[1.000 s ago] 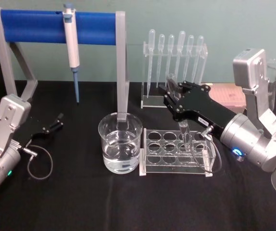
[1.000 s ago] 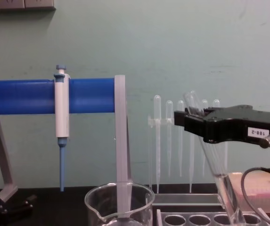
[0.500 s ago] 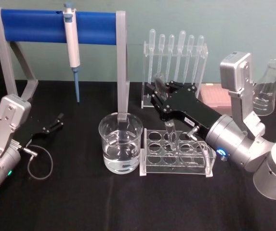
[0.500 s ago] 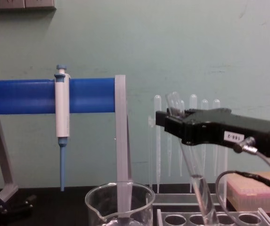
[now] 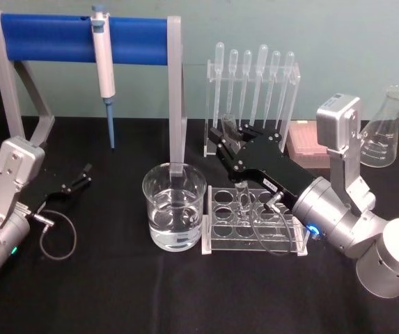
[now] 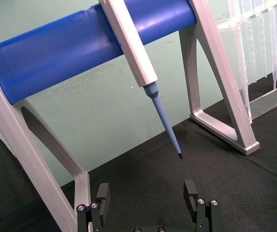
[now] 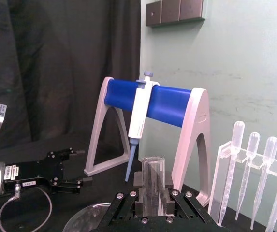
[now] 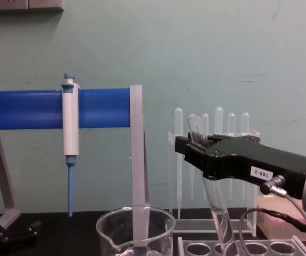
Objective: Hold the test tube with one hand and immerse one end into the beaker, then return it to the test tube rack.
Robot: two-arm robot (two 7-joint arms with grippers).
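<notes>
My right gripper [image 5: 230, 143] is shut on the test tube [image 5: 242, 194], a clear glass tube held tilted with its open rim up. The tube's rounded lower end dips to a hole in the clear tube rack [image 5: 255, 240]. From the chest, the gripper [image 8: 191, 147] clamps the tube [image 8: 217, 209] near its top. The tube [image 7: 152, 180] stands between the fingers in the right wrist view. The beaker [image 5: 174, 207] holds water, just left of the rack and apart from the tube. My left gripper [image 5: 81, 178] rests open at the far left, with nothing between its fingers [image 6: 191, 192].
A blue-barred stand [image 5: 60, 36] with a hanging pipettor [image 5: 103, 62] spans the back left; its grey leg [image 5: 177, 111] rises just behind the beaker. A rack of plastic pipettes [image 5: 253, 90] stands behind my right gripper. A pink box [image 5: 309, 141] and a conical flask [image 5: 381, 136] sit at back right.
My right gripper has carried the test tube leftward and lower, from over the rack's right side to nearer the beaker. The left arm has not moved.
</notes>
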